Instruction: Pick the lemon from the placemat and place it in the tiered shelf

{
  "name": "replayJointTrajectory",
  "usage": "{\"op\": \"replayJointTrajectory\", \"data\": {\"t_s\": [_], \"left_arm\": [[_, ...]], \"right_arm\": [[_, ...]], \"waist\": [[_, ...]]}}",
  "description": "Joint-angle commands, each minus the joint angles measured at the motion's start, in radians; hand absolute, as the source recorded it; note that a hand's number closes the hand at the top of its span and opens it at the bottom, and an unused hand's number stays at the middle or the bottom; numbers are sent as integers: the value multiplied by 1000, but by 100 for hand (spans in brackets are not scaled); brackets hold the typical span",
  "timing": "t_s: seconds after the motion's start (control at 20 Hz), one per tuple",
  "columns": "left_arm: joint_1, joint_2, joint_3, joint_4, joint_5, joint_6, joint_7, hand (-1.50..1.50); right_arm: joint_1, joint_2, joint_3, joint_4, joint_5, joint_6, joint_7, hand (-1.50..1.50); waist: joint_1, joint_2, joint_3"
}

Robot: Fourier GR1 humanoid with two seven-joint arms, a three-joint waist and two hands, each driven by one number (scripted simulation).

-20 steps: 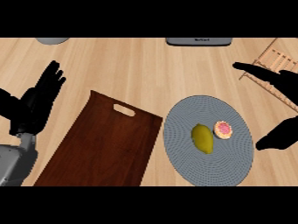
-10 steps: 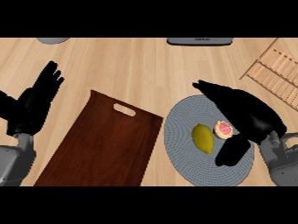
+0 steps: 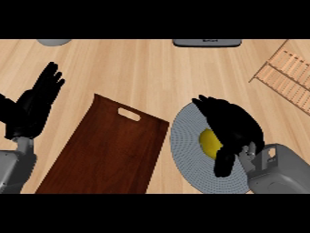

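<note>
At the far left, the robot's left hand (image 3: 24, 107) rests up above the wooden counter (image 3: 144, 73). Its fingers are straight and spread out, pointing up, and its thumb sticks out to the side. It holds nothing.

Next to it lies a dark brown cutting board (image 3: 103, 148). It sits at a slant and has a small handle hole near its top end. Its right edge comes very close to the mat.

Then comes the round grey placemat (image 3: 187, 150). The yellow lemon (image 3: 210, 142) sits on it. Only part of the lemon shows, because the right hand (image 3: 230, 125) is over it. The black fingers bend down over the top of the lemon, and the thumb hangs down just beside it on the near side. The hand looks cupped around the lemon, but I cannot tell if it really has hold of it. The lemon is on the mat, well apart from the shelf.

At the far right, near the top corner, is the tiered shelf (image 3: 298, 84). It is made of light wooden slats.

Along the back edge of the counter, a grey round thing (image 3: 54, 42) peeks in at the left and a light grey flat thing (image 3: 207, 43) sits near the middle. Both are cut off, so I cannot tell what they are.
</note>
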Motion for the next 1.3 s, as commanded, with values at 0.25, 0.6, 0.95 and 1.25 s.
{"op": "replayJointTrajectory", "data": {"t_s": [0.25, 0.6, 0.95, 1.25], "left_arm": [[42, -41, 19, -36, -45, -5, 2, 0], [46, -64, 42, -50, -71, -45, 10, 0], [59, -82, 75, -42, -99, -78, 1, 0], [2, -82, 134, -15, -105, -108, 36, 0]], "right_arm": [[122, 41, 25, -64, 120, 74, 68, -150], [196, 62, -15, -20, 226, 78, -39, -150], [205, 146, -44, 103, 351, 16, -160, -150], [280, 137, -94, 118, 410, 21, -264, -150]], "waist": [[-3, -1, 0], [-3, 0, 0], [1, 1, 0], [-3, 0, 0]]}}
